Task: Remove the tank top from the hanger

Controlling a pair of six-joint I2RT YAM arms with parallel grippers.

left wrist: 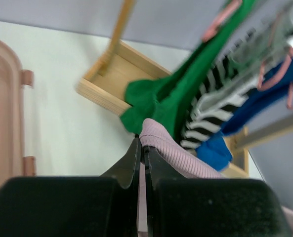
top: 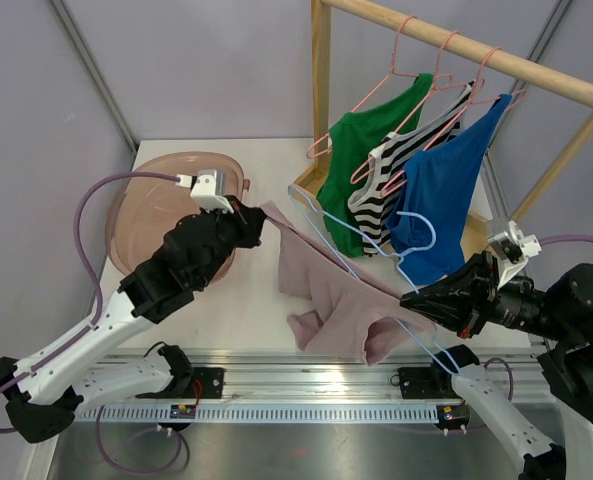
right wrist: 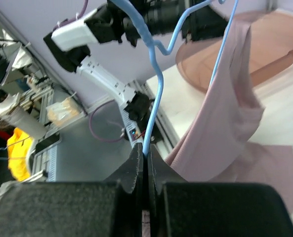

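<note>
The pink tank top (top: 326, 290) hangs stretched in the air in front of the wooden rack (top: 321, 90), on the side nearer the arms, its lower part sagging in folds toward the counter (top: 251, 300). It is still threaded on a light blue wire hanger (right wrist: 156, 106), which lies slanted across the cloth, its hook end toward the rack's base.

The left tool (top: 254, 222), to the left of the rack, is pinched narrow on a ribbed edge of the tank top; in the left wrist view the fingertips (left wrist: 136, 155) meet with the pink fabric clamped between them. The right tool (top: 408, 298), in front of the rack's right end, is closed tight on the hanger's thin wire, which rises from between its fingers in the right wrist view. The cloth is drawn in a taut line between the two tools.

On the rack's rail three other tops hang from pink hangers: a green one (top: 361, 150) nearest the post, a black-and-white striped one (top: 391, 175) in the middle, and a blue one (top: 441, 190) beside it. A pink basin (top: 141, 215) sits on the counter well to the left of the rack, behind the left arm.
</note>
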